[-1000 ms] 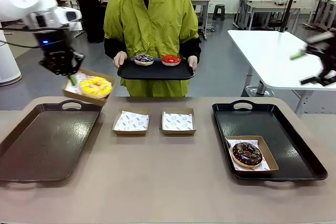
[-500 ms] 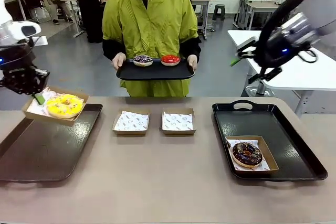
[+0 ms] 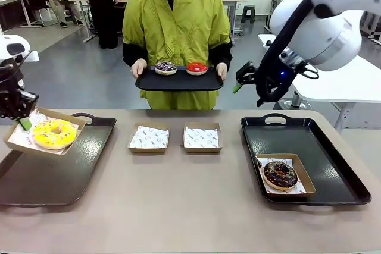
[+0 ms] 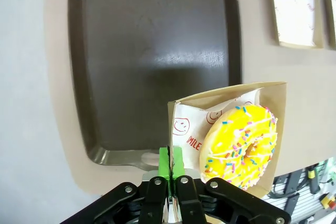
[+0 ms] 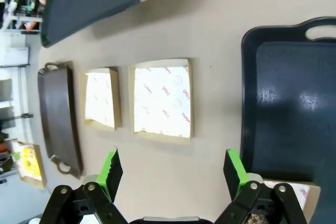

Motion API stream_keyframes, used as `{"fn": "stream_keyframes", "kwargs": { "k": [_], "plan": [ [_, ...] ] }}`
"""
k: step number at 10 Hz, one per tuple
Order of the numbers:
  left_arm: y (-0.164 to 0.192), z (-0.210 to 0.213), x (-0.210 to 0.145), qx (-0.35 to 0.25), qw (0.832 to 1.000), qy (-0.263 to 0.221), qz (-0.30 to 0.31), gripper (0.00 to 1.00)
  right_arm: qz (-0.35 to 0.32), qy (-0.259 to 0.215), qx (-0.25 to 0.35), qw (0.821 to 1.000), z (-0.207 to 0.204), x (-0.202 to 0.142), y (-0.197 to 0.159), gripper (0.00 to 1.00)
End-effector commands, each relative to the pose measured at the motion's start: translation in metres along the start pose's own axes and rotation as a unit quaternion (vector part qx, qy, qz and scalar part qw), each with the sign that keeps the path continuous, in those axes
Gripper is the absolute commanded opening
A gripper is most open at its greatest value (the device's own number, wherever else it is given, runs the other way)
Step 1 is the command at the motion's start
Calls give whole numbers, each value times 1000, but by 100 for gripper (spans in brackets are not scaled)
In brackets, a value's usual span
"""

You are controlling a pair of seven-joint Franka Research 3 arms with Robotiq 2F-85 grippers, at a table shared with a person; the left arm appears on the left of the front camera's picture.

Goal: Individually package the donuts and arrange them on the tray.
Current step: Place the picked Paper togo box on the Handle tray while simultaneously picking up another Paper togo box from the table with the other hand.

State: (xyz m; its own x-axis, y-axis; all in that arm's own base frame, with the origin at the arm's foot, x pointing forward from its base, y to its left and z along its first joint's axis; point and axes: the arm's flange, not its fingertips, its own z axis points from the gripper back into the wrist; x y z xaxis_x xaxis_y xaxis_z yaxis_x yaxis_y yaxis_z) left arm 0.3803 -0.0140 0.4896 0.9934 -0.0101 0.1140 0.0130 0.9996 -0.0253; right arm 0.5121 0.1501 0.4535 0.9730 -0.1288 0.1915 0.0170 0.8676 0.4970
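Front view: left tray [image 3: 59,165] just inward of box [image 3: 70,129] with yellow donut [image 3: 43,138], held above tray's near end. Left gripper [image 3: 24,124] clamped tight on box rim. Right gripper [image 3: 241,80] spread wide, empty, nearer person's tray [image 3: 178,82].

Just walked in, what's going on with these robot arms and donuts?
The left tool is shut on the edge of a cardboard box with a yellow donut, holding it up by the left tray. The right tool hangs open over the table. A chocolate donut sits boxed on the right tray. A person holds a small tray with two more donuts.
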Motion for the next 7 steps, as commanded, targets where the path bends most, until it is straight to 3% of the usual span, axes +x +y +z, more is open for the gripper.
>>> {"fn": "stream_keyframes", "kwargs": {
  "k": [1,7],
  "plan": [
    [3,-9,-5,28,1000,-4,3,1,-4,4,-16,1000,-17,-5,2,100],
    [2,-5,-3,11,1000,5,-3,1,4,6,-3,1000,-11,-3,2,100]
  ]
}}
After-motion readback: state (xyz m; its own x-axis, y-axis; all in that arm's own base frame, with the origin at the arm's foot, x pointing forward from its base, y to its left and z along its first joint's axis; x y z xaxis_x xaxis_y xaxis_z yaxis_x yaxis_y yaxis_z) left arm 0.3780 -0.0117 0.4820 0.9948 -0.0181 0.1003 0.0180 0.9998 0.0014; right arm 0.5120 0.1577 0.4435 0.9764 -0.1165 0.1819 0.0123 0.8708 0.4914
